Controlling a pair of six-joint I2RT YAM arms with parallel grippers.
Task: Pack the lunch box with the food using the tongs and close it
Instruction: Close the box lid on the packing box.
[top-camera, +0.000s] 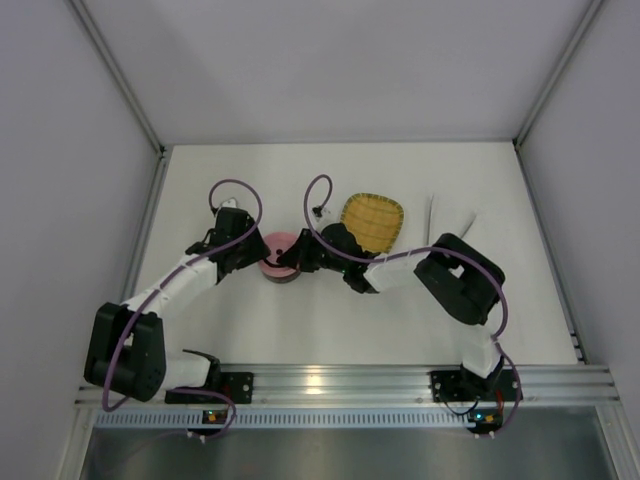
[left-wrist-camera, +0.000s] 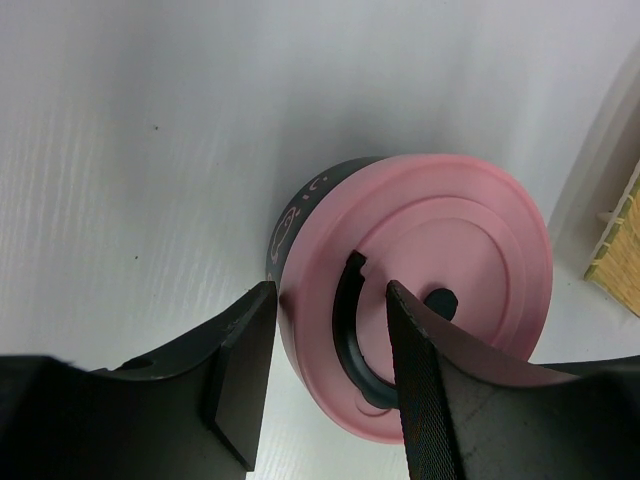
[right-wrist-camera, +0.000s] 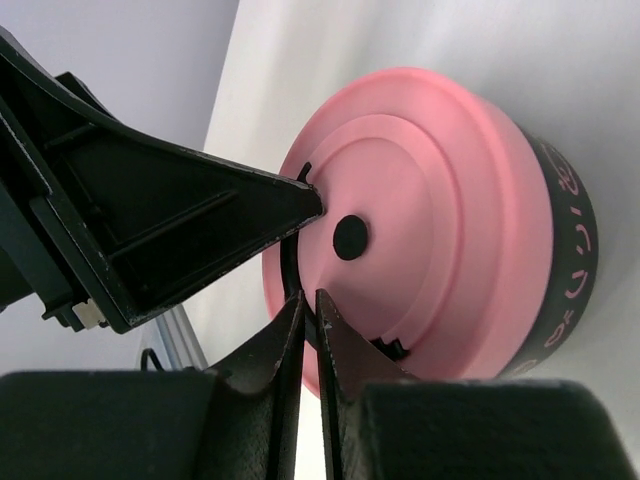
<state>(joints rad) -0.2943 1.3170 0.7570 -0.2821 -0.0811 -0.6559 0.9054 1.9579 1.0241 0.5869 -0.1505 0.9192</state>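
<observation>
The lunch box (top-camera: 279, 258) stands left of the table's middle with its pink lid (left-wrist-camera: 450, 230) on and a dark side wall (right-wrist-camera: 565, 250) below it. Both grippers meet at it. My left gripper (left-wrist-camera: 330, 292) straddles the lid's rim, one finger against the lid's side and the other resting on its top beside the black curved handle (left-wrist-camera: 345, 330). My right gripper (right-wrist-camera: 310, 298) is pinched shut on that thin black handle. In the top view the left gripper (top-camera: 258, 252) and the right gripper (top-camera: 296, 255) flank the box. The pale tongs (top-camera: 431, 212) lie right of the tray. The food is hidden.
A yellow woven tray (top-camera: 372, 222) lies just right of the box, behind my right arm; its corner shows in the left wrist view (left-wrist-camera: 625, 250). White walls enclose the table on three sides. A metal rail (top-camera: 330, 380) runs along the near edge.
</observation>
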